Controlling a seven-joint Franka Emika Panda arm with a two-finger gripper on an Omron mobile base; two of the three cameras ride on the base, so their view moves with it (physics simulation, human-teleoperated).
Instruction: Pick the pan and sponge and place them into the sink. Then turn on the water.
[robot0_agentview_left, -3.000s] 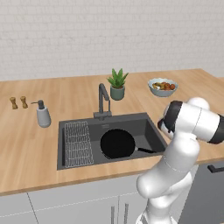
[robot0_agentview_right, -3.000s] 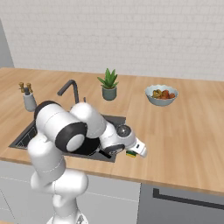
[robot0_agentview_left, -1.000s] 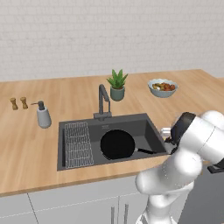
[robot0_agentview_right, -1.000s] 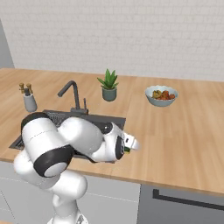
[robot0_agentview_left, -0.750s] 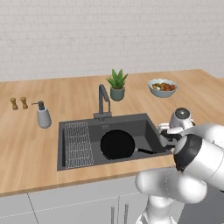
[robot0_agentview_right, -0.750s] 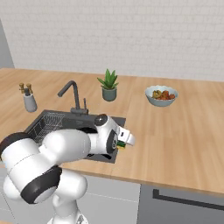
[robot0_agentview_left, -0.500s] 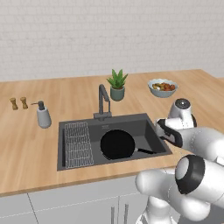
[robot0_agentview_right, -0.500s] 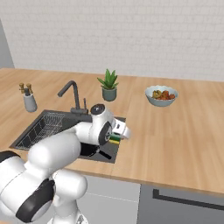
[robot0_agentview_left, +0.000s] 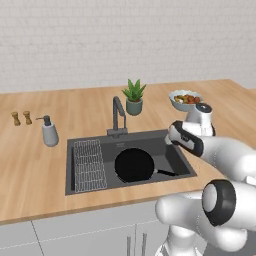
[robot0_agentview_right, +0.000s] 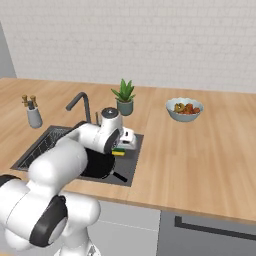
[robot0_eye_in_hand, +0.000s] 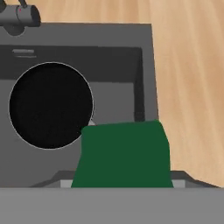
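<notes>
So the gripper (robot0_agentview_right: 121, 148) has the sponge (robot0_agentview_right: 119, 152) clamped between its jaws, sitting mid-frame in the right base view, just over the right end of the sink (robot0_agentview_right: 131, 165). From the hand view the sponge (robot0_eye_in_hand: 122, 155) takes up the bottom centre, green side facing up. The pan (robot0_eye_in_hand: 50, 105) sits in the basin up and to the left of it, nearly touching its corner. Faucet (robot0_eye_in_hand: 19, 16) pokes in at the top left. In the left base view the pan (robot0_agentview_left: 134, 164) lies mid-basin, wire rack (robot0_agentview_left: 89, 164) on its left.
</notes>
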